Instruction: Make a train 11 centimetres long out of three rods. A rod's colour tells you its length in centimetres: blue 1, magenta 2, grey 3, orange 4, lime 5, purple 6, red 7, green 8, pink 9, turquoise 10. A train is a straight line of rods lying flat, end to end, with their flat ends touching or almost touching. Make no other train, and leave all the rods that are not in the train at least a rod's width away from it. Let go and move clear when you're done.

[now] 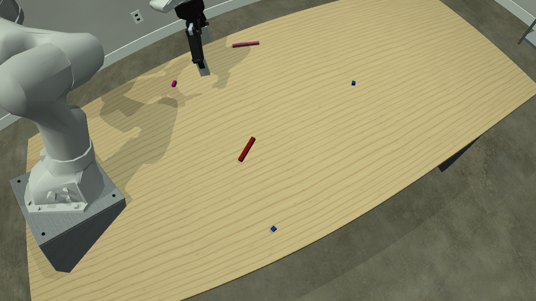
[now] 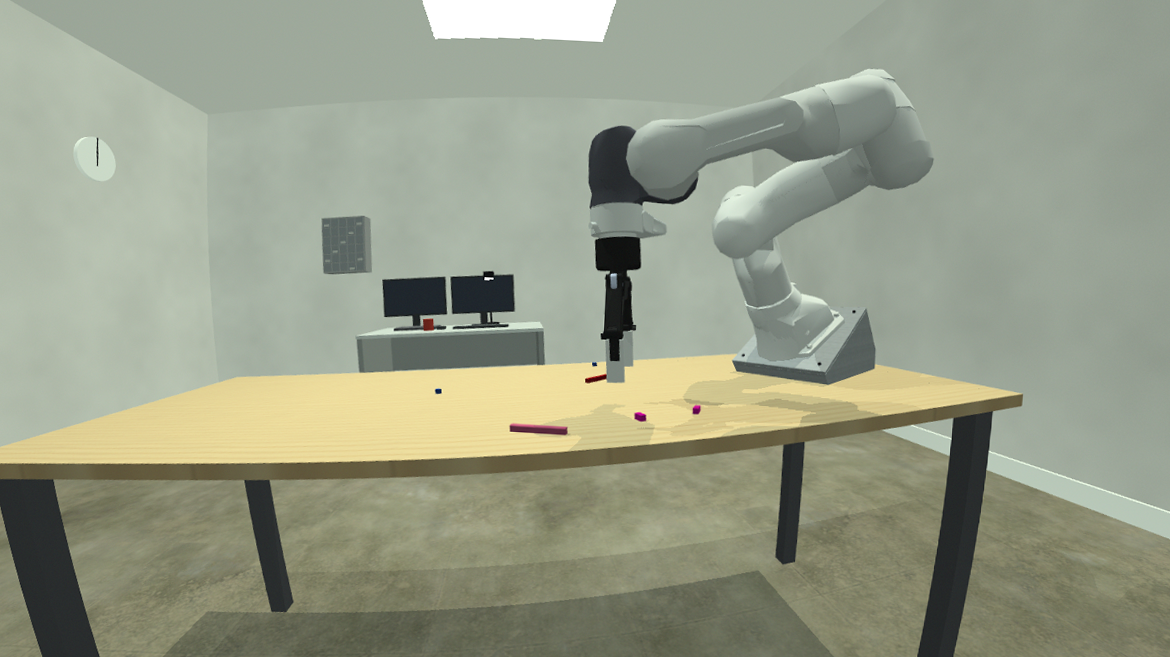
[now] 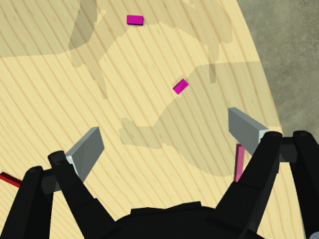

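The arm's grey base block (image 1: 101,216) stands at the left end of the wooden table (image 1: 395,135), with the white arm rising from it and reaching over the far edge. Proceeding rightward in the top view, one magenta rod (image 1: 174,83) lies flat in the arm's shadow near the far edge. A second magenta rod (image 3: 180,86) is not visible from above, being hidden behind the gripper; the wrist view shows it lying just ahead of the spread fingers, and the exterior view shows it (image 2: 639,415) on the table between the first magenta rod (image 2: 696,409) and the pink rod (image 2: 538,428). The gripper (image 1: 202,68) hangs upright above the table near the far edge, its fingers spread to full width and holding nothing; the wrist view confirms both grey pads (image 3: 86,151) apart with bare table between them. Just to the right, the pink rod (image 1: 245,44) lies flat along the far edge, apart from the gripper. The red rod (image 1: 246,148) lies flat and diagonal near the table's middle, well apart from all others. One blue rod (image 1: 273,228) sits near the front edge, and a second blue rod (image 1: 353,82) sits further right, well apart. No two rods touch; no train is formed.
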